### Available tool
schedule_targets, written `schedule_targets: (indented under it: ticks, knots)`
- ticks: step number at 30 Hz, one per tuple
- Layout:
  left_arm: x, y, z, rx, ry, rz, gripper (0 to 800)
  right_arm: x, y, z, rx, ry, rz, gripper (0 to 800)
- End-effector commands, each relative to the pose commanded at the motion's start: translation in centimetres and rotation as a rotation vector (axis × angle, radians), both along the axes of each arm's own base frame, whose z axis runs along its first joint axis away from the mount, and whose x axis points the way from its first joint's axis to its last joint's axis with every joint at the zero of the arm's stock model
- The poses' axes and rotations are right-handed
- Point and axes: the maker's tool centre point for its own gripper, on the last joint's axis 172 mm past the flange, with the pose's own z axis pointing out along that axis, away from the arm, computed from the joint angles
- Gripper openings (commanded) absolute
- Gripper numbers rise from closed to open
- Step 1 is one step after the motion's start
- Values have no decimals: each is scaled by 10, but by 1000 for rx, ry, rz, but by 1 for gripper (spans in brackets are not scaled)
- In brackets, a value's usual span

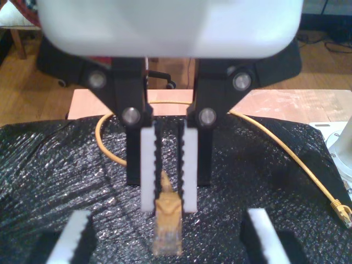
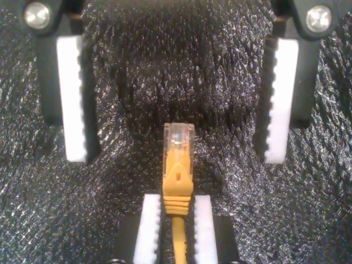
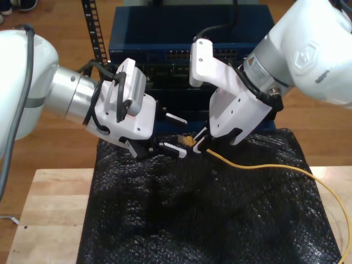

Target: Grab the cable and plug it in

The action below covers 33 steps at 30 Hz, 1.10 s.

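Exterior view: the second tool (image 3: pixel 199 142), on the arm at that view's right, is pinching the cable (image 3: pixel 264 165) just behind its plug, low over the black padded sheet (image 3: pixel 192 220) covering the bench (image 3: pixel 49 209). The first tool (image 3: pixel 175 133), on the arm at that view's left, is facing it with fingers spread wide, gripping nothing. The second wrist view is showing the clear plug (image 2: pixel 178 137) pointing between those open pads (image 2: pixel 71 99). The first wrist view is showing the cable's far plug (image 1: pixel 344 212) lying on the sheet.
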Motion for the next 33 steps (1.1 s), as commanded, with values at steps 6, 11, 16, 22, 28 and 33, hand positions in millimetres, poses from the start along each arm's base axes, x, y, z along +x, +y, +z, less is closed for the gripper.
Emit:
schedule_targets:
  ticks: [6,11,16,22,28,33]
  knots:
    - [0,0,0,0,0,0,468,0,0,1,1,-1,0,4]
    - [1,0,0,2,-2,4,399,0,0,2,3,-4,-1,4]
    - [2,1,0,2,-1,6,330,0,0,2,3,-4,-1,4]
    - [1,1,-1,3,-1,7,280,0,0,2,3,-4,-3,4]
    - [1,1,-2,3,2,9,240,1,0,2,3,-4,-4,4]
    - [1,1,-2,3,2,9,207,0,0,2,3,-4,-3,4]
